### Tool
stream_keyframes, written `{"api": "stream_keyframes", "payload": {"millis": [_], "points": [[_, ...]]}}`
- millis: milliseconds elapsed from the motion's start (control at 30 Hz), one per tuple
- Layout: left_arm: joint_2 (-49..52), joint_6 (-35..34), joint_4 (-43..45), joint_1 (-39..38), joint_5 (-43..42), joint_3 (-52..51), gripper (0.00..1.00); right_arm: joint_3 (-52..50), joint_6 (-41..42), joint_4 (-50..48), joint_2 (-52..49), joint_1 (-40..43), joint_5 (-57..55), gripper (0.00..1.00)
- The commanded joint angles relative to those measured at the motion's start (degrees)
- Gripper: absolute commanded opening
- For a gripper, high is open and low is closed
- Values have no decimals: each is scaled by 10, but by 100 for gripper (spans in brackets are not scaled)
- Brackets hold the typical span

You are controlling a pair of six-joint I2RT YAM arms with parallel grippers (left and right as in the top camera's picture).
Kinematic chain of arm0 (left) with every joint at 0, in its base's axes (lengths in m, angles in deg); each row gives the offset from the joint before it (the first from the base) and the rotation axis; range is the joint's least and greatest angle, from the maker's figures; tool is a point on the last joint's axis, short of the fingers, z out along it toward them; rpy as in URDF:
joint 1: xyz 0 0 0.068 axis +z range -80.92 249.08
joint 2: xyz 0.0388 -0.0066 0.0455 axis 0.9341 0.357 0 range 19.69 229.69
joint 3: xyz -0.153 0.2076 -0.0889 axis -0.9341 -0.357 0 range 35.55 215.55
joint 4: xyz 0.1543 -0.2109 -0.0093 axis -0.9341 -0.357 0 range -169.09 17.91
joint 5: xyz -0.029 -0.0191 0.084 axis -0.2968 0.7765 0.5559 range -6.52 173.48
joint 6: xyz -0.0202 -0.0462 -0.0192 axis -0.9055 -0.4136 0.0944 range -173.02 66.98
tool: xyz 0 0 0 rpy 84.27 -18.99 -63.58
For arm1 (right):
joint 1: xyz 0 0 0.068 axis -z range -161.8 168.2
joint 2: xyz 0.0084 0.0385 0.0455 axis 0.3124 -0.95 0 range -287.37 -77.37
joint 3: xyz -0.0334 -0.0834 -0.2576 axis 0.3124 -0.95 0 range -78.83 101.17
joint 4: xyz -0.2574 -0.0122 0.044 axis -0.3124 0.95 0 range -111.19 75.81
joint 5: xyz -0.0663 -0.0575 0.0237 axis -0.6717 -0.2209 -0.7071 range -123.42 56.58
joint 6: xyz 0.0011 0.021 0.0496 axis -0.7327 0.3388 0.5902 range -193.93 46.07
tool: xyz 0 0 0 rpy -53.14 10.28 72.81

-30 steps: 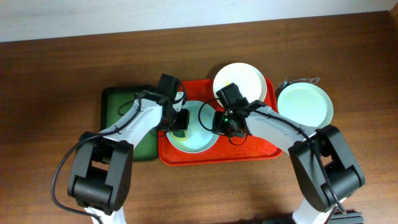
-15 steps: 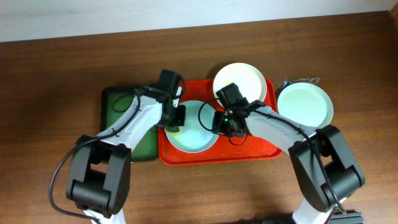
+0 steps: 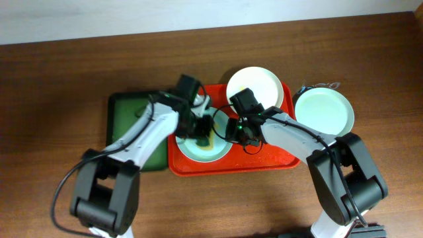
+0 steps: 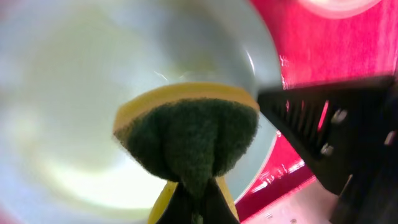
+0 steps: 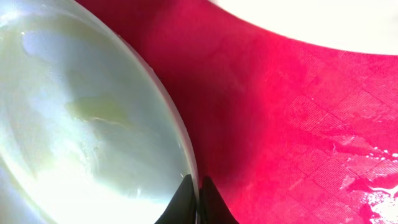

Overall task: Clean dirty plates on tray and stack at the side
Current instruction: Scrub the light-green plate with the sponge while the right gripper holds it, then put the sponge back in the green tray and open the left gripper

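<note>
The pale blue plate lies at the front left of the red tray and has yellowish smears. My left gripper is shut on a yellow and green sponge, which is lifted above the plate. My right gripper is shut on the plate's right rim, one finger on each side. The cream-white plate sits at the tray's back right. The pale green plate rests on the table right of the tray.
A smaller dark green tray lies against the red tray's left side, under my left arm. A thin dark wire object sits behind the pale green plate. Brown table surrounds everything.
My left gripper has moved right with the sponge, from the blue plate's left edge to its middle. The right gripper and the plates have stayed put.
</note>
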Motion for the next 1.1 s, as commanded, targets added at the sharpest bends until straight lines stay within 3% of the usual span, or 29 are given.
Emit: {"api": "stream_keyframes", "payload": {"millis": [0,67,300,733,1067], "points": [[-72,-3,-51,45,157,73,0,-2,2,-2,-6,-4,-5,4],[-82,-3,-86,80,252,87,0,-2,2,-1,-6,-4,-5,4],[-78,30,-115,183,259,83,0,-2,2,-2,-6,-4,-5,4],[58,51,-117,188,277,82,0,-2,2,-1,-6,-4,-5,4],[76,50,-119,205,281,81,0,-2,2,-1,-6,-4,-5,4]]}}
